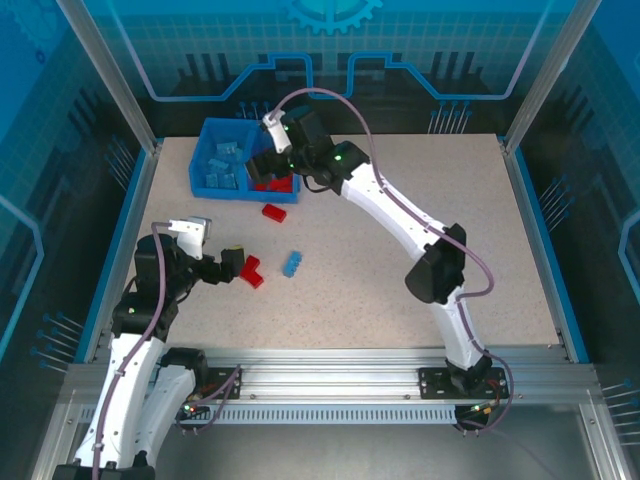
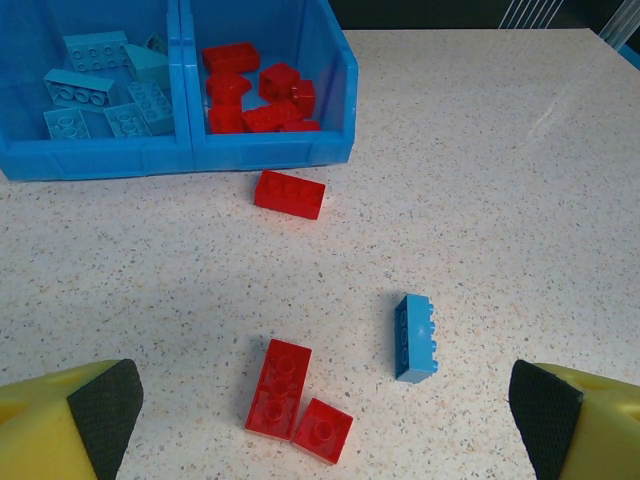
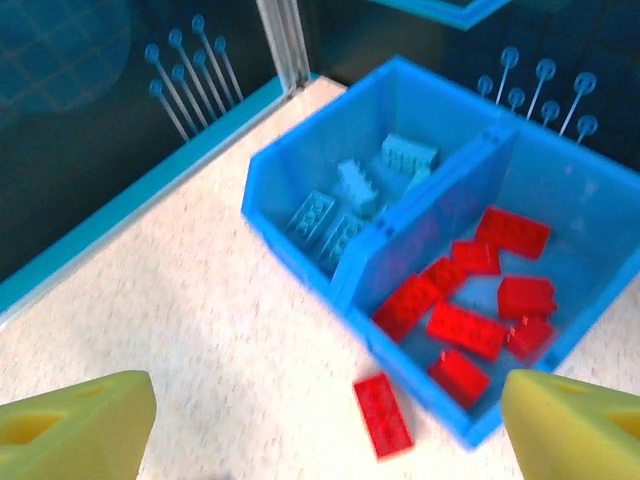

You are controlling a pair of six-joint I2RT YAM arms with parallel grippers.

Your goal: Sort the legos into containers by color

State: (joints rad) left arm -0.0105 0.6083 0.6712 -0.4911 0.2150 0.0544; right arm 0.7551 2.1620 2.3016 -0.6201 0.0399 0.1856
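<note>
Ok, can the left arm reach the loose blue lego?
Probably yes: the left end effector is open, the blue lego lies just ahead on bare table, red legos beside it but apart.

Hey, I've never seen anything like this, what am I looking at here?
Two white robot arms work at a table. One picture looks down from above. The other two come from wrist cameras, where the yellow shapes are the left fingers and right fingers, both open, holding nothing. A blue bin holds light blue bricks in one half, red bricks in the other. Loose on the table: one red brick near the bin, a blue brick, a pair of red bricks.
</note>
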